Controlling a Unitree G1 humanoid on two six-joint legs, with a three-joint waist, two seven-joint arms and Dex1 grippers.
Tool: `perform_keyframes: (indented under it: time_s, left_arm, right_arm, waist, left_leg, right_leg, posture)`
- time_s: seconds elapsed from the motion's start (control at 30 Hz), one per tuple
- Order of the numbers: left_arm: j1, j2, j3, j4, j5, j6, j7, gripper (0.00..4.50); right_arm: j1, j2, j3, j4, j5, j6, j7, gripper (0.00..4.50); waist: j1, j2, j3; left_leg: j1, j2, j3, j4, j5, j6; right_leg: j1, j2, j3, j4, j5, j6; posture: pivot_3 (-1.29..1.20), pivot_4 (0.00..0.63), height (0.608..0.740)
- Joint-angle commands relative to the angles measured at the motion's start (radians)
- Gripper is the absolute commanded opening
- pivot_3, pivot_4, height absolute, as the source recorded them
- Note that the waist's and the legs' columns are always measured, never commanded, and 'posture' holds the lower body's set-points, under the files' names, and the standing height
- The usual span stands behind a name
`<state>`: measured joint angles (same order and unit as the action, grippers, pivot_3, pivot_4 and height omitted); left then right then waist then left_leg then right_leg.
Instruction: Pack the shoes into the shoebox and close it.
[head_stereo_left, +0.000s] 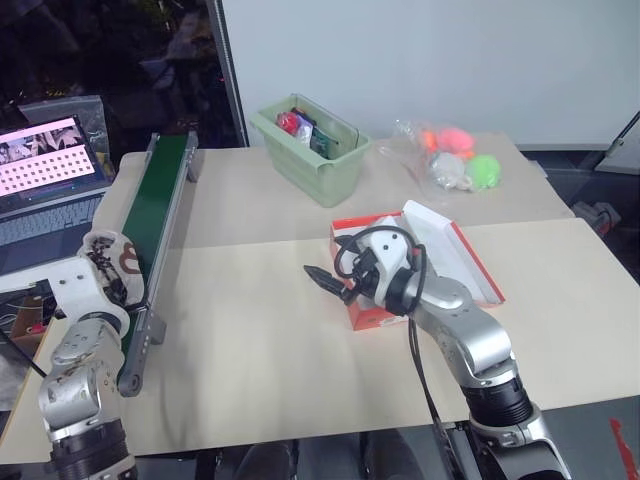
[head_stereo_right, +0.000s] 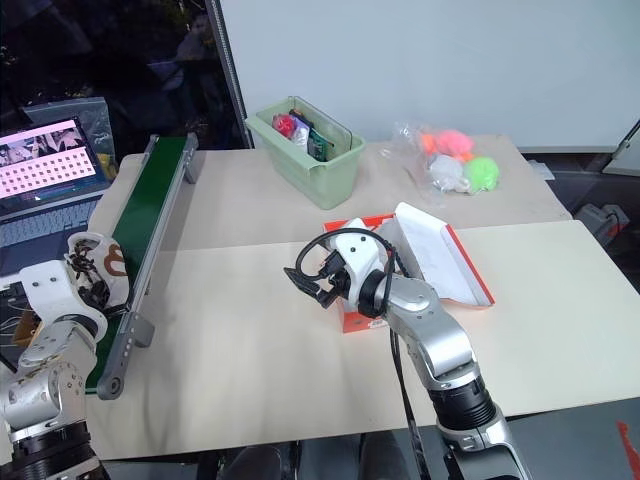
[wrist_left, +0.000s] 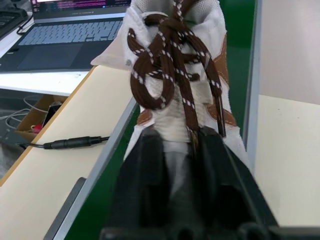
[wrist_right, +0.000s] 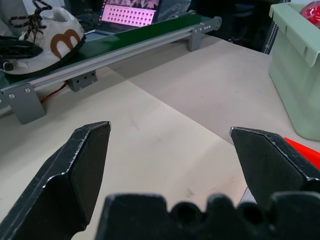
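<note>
A: What carries it all?
B: A broad pale beige table (head_stereo_left: 260, 340). Along its left edge runs a long green conveyor belt with grey metal rails (head_stereo_left: 160, 205), and beyond that sits an open laptop with a pink-lit screen (head_stereo_left: 45, 160).

A: And the containers?
B: The rectangular red-orange cardboard shoebox (head_stereo_left: 372, 312) lies near the middle of the table, its white-lined hinged lid (head_stereo_left: 450, 245) thrown open to the right. The right arm hides most of its inside, so I cannot tell what it holds. Farther back stands a pale green plastic bin (head_stereo_left: 325, 165) with red and dark packets in it. To its right, a clear plastic bag of colourful balls (head_stereo_left: 452, 158).

A: The shoe?
B: One small white shoe with brown markings and dark laces (wrist_left: 175, 80) is over the near end of the belt, pinched at its toe by the left pincer (wrist_left: 180, 150).

A: The right pincer (wrist_right: 170, 150)?
B: Spread wide, holding nothing, above the table just left of the shoebox.
</note>
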<state>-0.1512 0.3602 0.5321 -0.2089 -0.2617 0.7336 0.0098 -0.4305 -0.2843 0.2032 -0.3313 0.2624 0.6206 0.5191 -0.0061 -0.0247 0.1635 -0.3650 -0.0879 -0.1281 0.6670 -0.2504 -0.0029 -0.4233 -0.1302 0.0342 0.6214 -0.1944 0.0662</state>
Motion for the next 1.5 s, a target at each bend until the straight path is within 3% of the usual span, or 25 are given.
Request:
perform_keyframes:
  time_s: [0.03, 0.17, 0.3, 0.43, 0.57, 0.7, 0.87, 1.07, 1.3, 1.5]
  left_arm:
    - [-0.013, -0.002, -0.030, 0.003, -0.004, 0.020, -0.007, 0.94]
    - [-0.030, 0.026, -0.095, -0.057, 0.077, -0.092, 0.000, 0.94]
    - [-0.070, 0.053, -0.182, -0.153, 0.149, -0.196, -0.006, 0.94]
    - [-0.116, 0.050, -0.311, -0.221, 0.166, -0.193, -0.056, 0.94]
    - [-0.153, -0.017, -0.382, -0.281, 0.096, -0.142, -0.091, 0.94]
    - [-0.165, -0.086, -0.433, -0.324, -0.002, -0.068, -0.150, 0.94]
    - [-0.156, -0.135, -0.491, -0.393, -0.117, 0.014, -0.214, 0.94]
    - [-0.136, -0.142, -0.490, -0.458, -0.304, 0.144, -0.294, 0.94]
    - [-0.173, -0.092, -0.478, -0.423, -0.331, 0.171, -0.301, 0.94]
    - [-0.182, -0.083, -0.493, -0.402, -0.313, 0.155, -0.294, 0.87]
  right_arm:
    - [-0.033, 0.005, -0.021, -0.040, 0.018, 0.005, -0.002, 4.50]
    - [-0.043, 0.020, -0.043, -0.026, 0.043, 0.052, -0.014, 4.50]
    - [-0.089, 0.105, -0.158, 0.022, 0.174, 0.262, -0.075, 4.50]
    - [-0.167, 0.222, -0.340, 0.093, 0.370, 0.517, -0.150, 4.50]
    - [-0.232, 0.287, -0.454, 0.154, 0.468, 0.671, -0.217, 4.50]
    - [-0.287, 0.332, -0.544, 0.204, 0.523, 0.719, -0.275, 4.50]
    - [-0.315, 0.356, -0.590, 0.241, 0.549, 0.720, -0.323, 4.50]
    - [-0.332, 0.373, -0.638, 0.277, 0.579, 0.701, -0.374, 4.50]
    - [-0.352, 0.385, -0.667, 0.299, 0.620, 0.669, -0.435, 4.50]
    - [-0.363, 0.392, -0.667, 0.295, 0.664, 0.649, -0.473, 2.61]
  waist:
    - [0.001, 0.000, 0.000]
    - [0.006, 0.000, 0.000]
    - [0.008, -0.003, 0.002]
    - [0.002, -0.003, 0.002]
    - [-0.008, -0.003, 0.002]
    - [-0.017, -0.003, 0.002]
    - [-0.026, -0.003, 0.002]
    - [-0.042, -0.003, 0.002]
    - [-0.038, -0.003, 0.002]
    - [-0.040, -0.003, 0.002]
  left_leg:
    - [0.000, 0.000, 0.000, 0.000, 0.000, 0.000]
    - [0.000, 0.000, 0.000, 0.000, 0.000, 0.000]
    - [-0.003, 0.000, 0.000, 0.000, 0.000, 0.000]
    - [-0.005, 0.001, -0.001, -0.001, -0.001, 0.001]
    - [-0.006, 0.001, -0.001, -0.007, -0.001, 0.001]
    - [-0.017, 0.001, 0.000, -0.006, 0.000, 0.000]
    - [-0.018, 0.001, 0.000, -0.006, 0.000, -0.001]
    - [-0.017, 0.001, 0.001, -0.006, 0.000, -0.001]
    - [-0.014, 0.001, 0.002, -0.006, 0.000, -0.001]
    - [-0.015, 0.001, 0.002, -0.006, 0.000, 0.000]
  right_leg:
    - [0.000, 0.000, 0.000, 0.000, 0.000, 0.000]
    - [0.000, 0.000, 0.000, 0.000, 0.000, 0.000]
    - [-0.002, 0.000, -0.001, -0.002, 0.000, -0.001]
    - [-0.003, 0.000, -0.001, -0.006, 0.002, -0.003]
    - [-0.006, 0.000, 0.000, -0.009, 0.002, -0.003]
    - [-0.018, 0.001, 0.001, -0.005, 0.002, -0.003]
    - [-0.020, 0.001, 0.002, 0.002, 0.002, -0.003]
    - [-0.019, 0.001, 0.002, 0.003, 0.002, -0.003]
    - [-0.018, 0.002, 0.004, 0.002, 0.002, -0.003]
    - [-0.018, 0.002, 0.004, 0.003, 0.002, -0.003]
  posture:
    - [0.00, 0.150, 0.740]
    - [0.00, 0.150, 0.740]
    - [0.00, 0.150, 0.740]
    - [0.00, 0.150, 0.740]
    - [0.00, 0.150, 0.740]
    - [0.00, 0.150, 0.740]
    - [0.00, 0.150, 0.740]
    - [0.00, 0.150, 0.740]
    - [0.00, 0.150, 0.740]
    - [0.00, 0.150, 0.740]
